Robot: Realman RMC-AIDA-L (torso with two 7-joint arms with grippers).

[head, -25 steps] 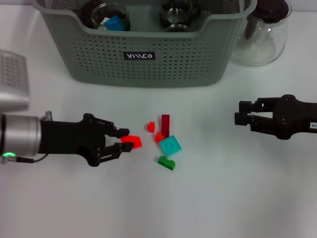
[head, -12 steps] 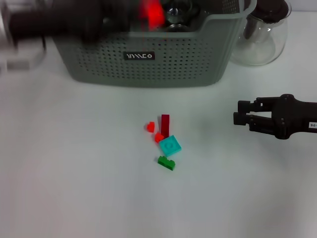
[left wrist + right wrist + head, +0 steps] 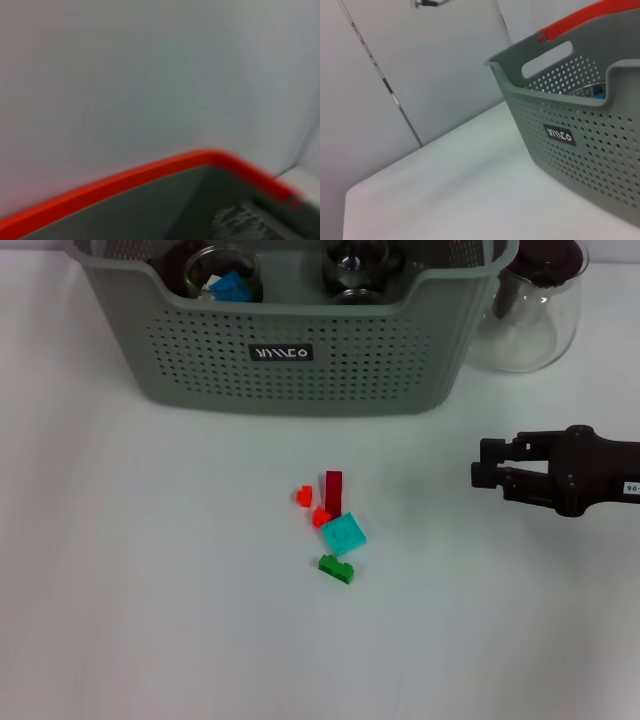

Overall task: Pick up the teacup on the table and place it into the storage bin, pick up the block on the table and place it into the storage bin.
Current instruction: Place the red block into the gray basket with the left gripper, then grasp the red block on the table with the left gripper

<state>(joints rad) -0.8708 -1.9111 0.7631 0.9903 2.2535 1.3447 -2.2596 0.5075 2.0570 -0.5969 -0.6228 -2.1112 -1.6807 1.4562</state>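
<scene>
Several blocks lie together at the table's middle: a dark red bar point(image 3: 334, 490), two small red pieces point(image 3: 304, 496), a teal square point(image 3: 343, 534) and a green one point(image 3: 336, 568). The grey-green storage bin point(image 3: 290, 365) stands at the back. Inside it are two glass teacups point(image 3: 222, 275), and the left cup holds a blue block point(image 3: 231, 286). My right gripper point(image 3: 482, 466) hovers open and empty over the table, right of the blocks. A bit of my left arm shows at the top edge of the right wrist view. In the right wrist view the storage bin point(image 3: 580, 145) stands close by.
A clear glass teapot point(image 3: 528, 310) with a black lid stands right of the bin. The left wrist view holds only a blurred red edge point(image 3: 150, 172) over a grey surface. White table lies open to the left and front.
My left arm lifted a red block from the table up over the bin and has since left the head view. The right arm has barely moved.
</scene>
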